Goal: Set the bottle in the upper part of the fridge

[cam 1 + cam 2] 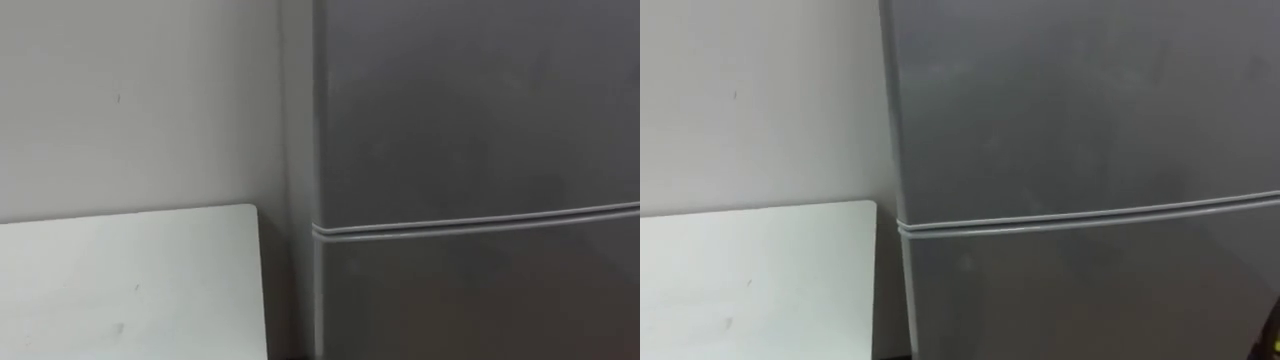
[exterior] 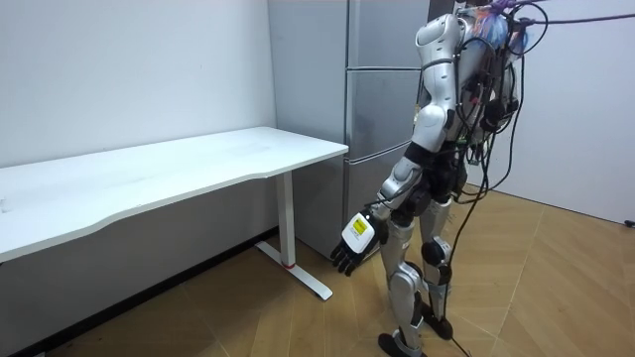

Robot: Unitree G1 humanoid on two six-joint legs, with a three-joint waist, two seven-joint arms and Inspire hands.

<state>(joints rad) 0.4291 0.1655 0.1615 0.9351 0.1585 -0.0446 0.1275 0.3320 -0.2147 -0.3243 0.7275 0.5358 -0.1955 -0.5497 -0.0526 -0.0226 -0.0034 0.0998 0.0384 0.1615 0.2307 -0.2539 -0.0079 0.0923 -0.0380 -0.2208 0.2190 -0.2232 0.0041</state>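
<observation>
Robot stands facing tall grey three-door fridge (image 1: 470, 150) — doors closed; left hand (image 2: 355, 241) hangs low, fingers loose, empty — white rectangular table (image 2: 198, 164) alongside.

- The fridge (image 1: 470, 150) runs past the eye views' top, right and bottom edges; the room view cuts off its top.
- The bench (image 1: 130, 280) runs off the left and bottom edges.

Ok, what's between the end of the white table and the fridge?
Nothing: in the left eye view a narrow bare gap separates the table from the fridge, with the wall behind it.
</observation>
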